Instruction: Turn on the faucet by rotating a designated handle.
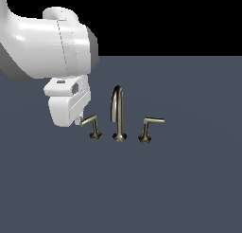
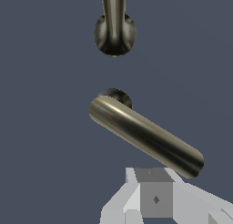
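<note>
Where your white gripper [image 1: 78, 121] hangs, its fingertip meets the bar tip of the short brushed-metal L-shaped lever handle [image 1: 92, 125]; whether it grips, you cannot tell. You have one brushed-metal faucet: one arched spout [image 1: 117, 114], two levers, the second [image 1: 148, 128] mirrored.

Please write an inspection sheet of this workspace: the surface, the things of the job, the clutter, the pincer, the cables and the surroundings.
Surface: flat dark grey-blue floor, bare around the fittings.
Job's things: the faucet stands upright as three pieces. The spout is in the middle. The handle is on the exterior view's left, its bar pointing toward the arm. The other lever is on the exterior view's right.
Clutter: nothing seen.
Pincer: pincer sits at the tip of the handle's bar; contact and jaw state cannot be told.
Cables: nothing seen.
Surroundings: black background above the floor, nothing else seen.
</note>
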